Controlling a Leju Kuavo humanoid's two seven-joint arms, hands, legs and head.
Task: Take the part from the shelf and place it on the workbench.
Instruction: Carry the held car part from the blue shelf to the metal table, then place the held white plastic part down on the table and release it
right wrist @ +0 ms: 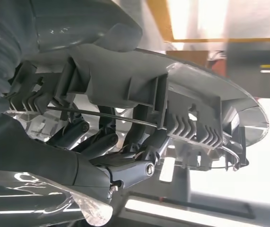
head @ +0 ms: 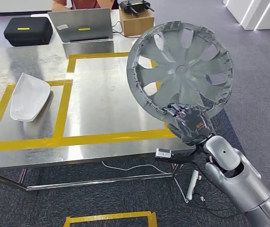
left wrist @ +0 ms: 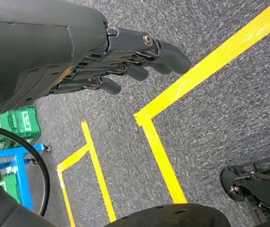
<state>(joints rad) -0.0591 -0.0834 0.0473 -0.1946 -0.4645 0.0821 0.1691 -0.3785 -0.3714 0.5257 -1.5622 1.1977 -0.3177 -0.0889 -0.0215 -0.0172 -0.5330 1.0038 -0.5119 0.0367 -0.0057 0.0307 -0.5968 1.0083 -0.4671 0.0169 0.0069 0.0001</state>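
Above the right end of the metal workbench (head: 90, 94), I hold the grey wheel cover (head: 179, 71) up in the air, tilted with its inner ribbed side toward me. My right hand (head: 189, 122) grips its lower rim, fingers (right wrist: 101, 142) curled through the clips behind the edge. On the bench, yellow tape (head: 64, 104) marks out rectangles, and a pale curved panel (head: 30, 97) lies in the left one. My left hand (left wrist: 119, 61) hangs over grey carpet (left wrist: 204, 118) crossed by yellow lines, its fingers straight and close together, holding nothing. Beyond the bench stand a black case (head: 28, 30) and a laptop (head: 80, 23).
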